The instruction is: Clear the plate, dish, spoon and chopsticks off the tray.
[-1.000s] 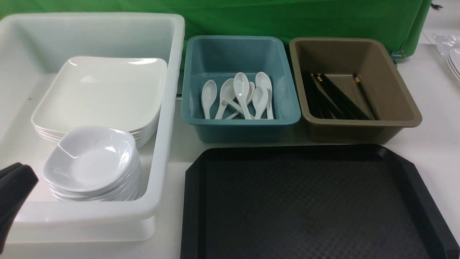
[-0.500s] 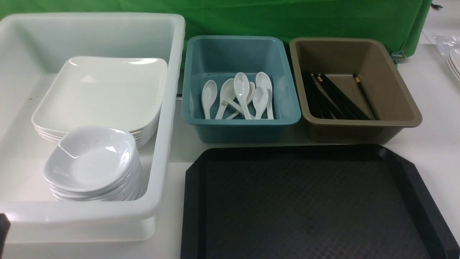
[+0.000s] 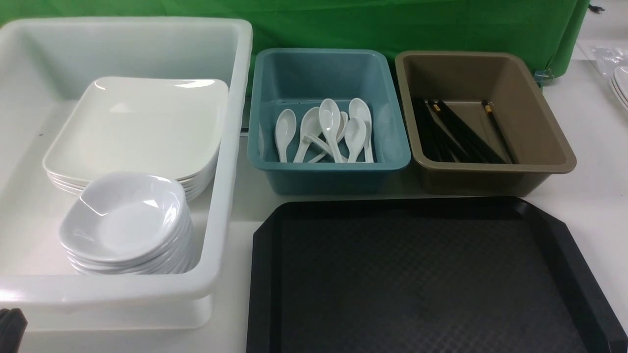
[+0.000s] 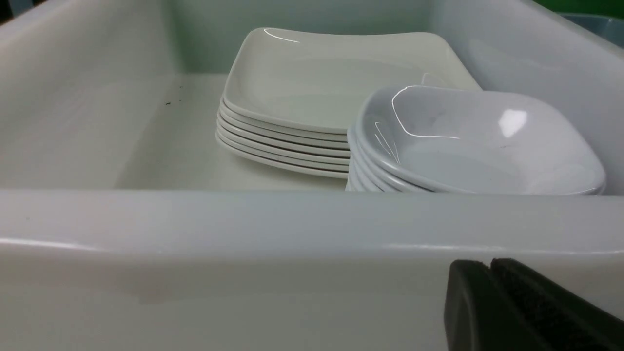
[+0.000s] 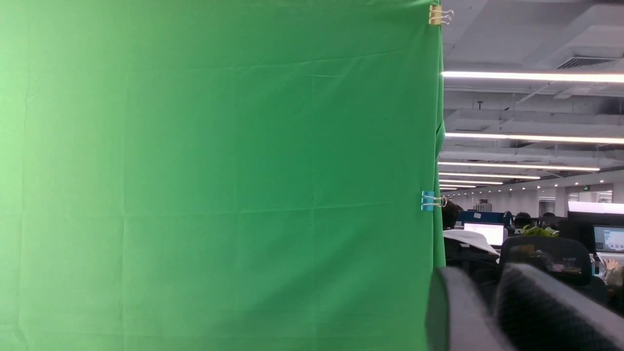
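Observation:
The black tray (image 3: 417, 274) lies at the front with nothing on it. In the white tub (image 3: 230, 147), the top plate (image 3: 137, 127) (image 4: 331, 78) sits on a stack, and the top dish (image 3: 125, 218) (image 4: 477, 141) sits on a nearer stack. Several spoons (image 3: 329, 128) lie in the teal tub (image 3: 333, 169), and the chopsticks (image 3: 456, 132) lie in the brown tub (image 3: 490, 171). My left gripper (image 3: 10, 323) (image 4: 489, 263) is shut and empty, low in front of the white tub's near wall. My right gripper (image 5: 487, 280) shows only in its wrist view, raised toward the green curtain, jaws slightly apart with nothing between them.
A green curtain (image 3: 392, 24) hangs behind the tubs. More white dishes (image 3: 620, 86) stand at the far right edge of the table. The right wrist view looks past the curtain (image 5: 219, 170) into an office.
The left gripper has drawn back and down from beside the white tub's front left corner, so only its tip shows at the bottom left corner of the front view.

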